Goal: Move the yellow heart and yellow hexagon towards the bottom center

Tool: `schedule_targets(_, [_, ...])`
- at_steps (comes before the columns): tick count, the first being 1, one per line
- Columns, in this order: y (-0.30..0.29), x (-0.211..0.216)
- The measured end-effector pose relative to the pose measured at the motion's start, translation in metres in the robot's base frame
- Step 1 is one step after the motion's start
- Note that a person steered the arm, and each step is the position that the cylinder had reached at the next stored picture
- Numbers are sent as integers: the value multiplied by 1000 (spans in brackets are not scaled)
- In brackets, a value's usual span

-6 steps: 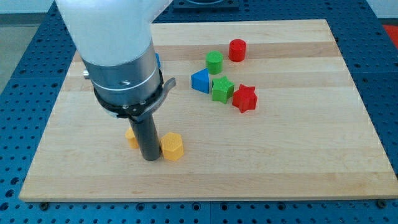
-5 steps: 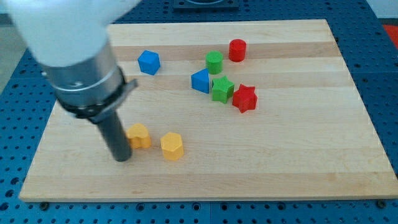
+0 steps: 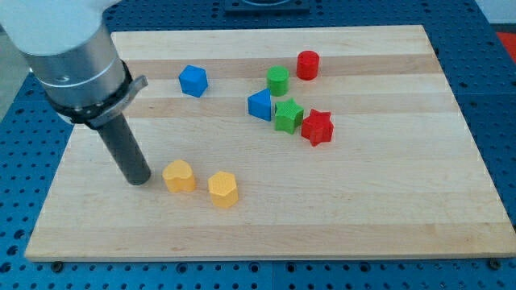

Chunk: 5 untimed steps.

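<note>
Left of yellow heart (image 3: 179, 175): my tip (image 3: 138, 180), just apart | yellow hexagon (image 3: 223, 189) beyond, rightward | no gripper fitted

Yellow heart (image 3: 179, 175) — yellow hexagon (image 3: 222, 189) just beside

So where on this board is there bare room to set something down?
The whole right side, right of the red star, is bare, as is the bottom strip below the yellow hexagon. The top centre is crowded with blocks. My tip sits just left of the yellow heart.
</note>
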State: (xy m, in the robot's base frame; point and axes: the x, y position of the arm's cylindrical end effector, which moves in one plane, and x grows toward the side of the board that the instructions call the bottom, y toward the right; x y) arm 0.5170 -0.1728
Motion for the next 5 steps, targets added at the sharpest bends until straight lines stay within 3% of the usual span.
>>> schedule_targets(3, [92,0])
schedule_targets(5, [117,3])
